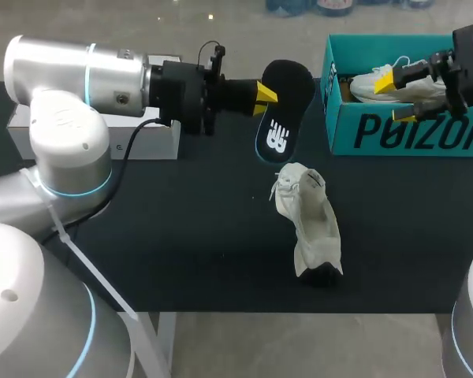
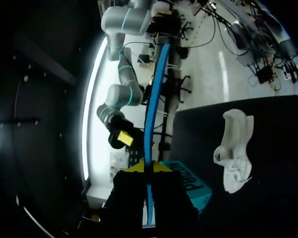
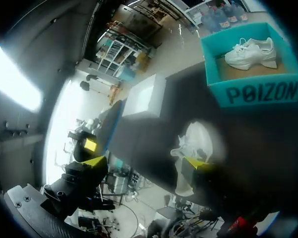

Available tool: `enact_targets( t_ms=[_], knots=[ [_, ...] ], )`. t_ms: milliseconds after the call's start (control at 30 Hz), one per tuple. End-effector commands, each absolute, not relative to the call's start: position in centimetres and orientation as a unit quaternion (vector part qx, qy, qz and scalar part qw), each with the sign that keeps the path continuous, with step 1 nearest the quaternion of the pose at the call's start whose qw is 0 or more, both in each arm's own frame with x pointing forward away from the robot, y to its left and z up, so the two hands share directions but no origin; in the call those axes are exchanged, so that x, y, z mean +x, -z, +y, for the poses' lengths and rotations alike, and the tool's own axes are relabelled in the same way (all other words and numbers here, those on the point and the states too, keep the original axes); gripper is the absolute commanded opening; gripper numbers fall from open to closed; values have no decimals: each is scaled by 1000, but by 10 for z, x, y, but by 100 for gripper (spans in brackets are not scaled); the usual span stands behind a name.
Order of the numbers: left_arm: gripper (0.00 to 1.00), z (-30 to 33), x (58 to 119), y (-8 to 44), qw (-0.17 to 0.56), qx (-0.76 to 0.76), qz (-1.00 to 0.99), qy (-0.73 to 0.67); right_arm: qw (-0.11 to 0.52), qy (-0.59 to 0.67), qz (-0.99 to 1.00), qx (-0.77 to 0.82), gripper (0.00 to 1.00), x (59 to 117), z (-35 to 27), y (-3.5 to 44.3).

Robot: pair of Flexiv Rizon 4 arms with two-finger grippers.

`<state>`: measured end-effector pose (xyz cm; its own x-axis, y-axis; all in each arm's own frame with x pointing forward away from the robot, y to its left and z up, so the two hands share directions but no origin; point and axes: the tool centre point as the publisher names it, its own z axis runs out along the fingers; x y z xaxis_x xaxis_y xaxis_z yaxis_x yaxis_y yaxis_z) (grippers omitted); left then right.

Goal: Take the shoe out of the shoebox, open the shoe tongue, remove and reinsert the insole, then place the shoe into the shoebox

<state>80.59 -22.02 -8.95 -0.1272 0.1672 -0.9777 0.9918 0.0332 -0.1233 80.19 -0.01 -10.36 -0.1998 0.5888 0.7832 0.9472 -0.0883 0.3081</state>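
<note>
1. Edges first: the shoebox (image 1: pixel 410 130) sits at the far right of the tabletop (image 1: pixel 181 236). A white box (image 1: pixel 162 142) sits along the far edge on the left, partly hidden behind my left arm.
2. The shoe (image 1: pixel 307 228) lies out on the tabletop in front of the shoebox, only a small gap from it, with one end close to the near edge. It's bare black surface to its left, so there's lots of open room on that side.
3. My left pincer (image 1: pixel 264 98) is clenched on the insole (image 1: pixel 282 118), which is held up off the tabletop between the white box and the shoebox. In the left wrist view it sits edge-on between the fingers.
4. My right pincer (image 1: pixel 396 100) hangs over the shoebox with its fingers spread wide, gripping nothing.
5. A second shoe (image 1: pixel 363 85) lies inside the shoebox.
</note>
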Motion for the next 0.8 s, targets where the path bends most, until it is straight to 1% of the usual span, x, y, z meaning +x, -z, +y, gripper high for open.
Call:
enact_targets(
  t_ms=[33, 267, 400, 533, 667, 800],
  knots=[
    [0, -217, 796, 87, 423, 504, 582, 478, 179, 407, -649, -617, 100, 796, -1, 98],
    [0, -222, 786, 85, 415, 504, 580, 486, 179, 407, -649, -617, 100, 796, -1, 98],
    [0, -223, 784, 84, 413, 503, 580, 490, 119, 356, -693, -616, 100, 784, -13, 69],
    [0, -223, 783, 84, 411, 504, 580, 491, 83, 323, -715, -615, 100, 764, -28, 58],
    [0, -222, 784, 84, 409, 505, 581, 490, 60, 297, -746, -592, 100, 751, -39, 49],
    [0, -224, 785, 85, 408, 507, 580, 491, 56, 268, -768, -579, 100, 742, -46, 37]
  ],
)
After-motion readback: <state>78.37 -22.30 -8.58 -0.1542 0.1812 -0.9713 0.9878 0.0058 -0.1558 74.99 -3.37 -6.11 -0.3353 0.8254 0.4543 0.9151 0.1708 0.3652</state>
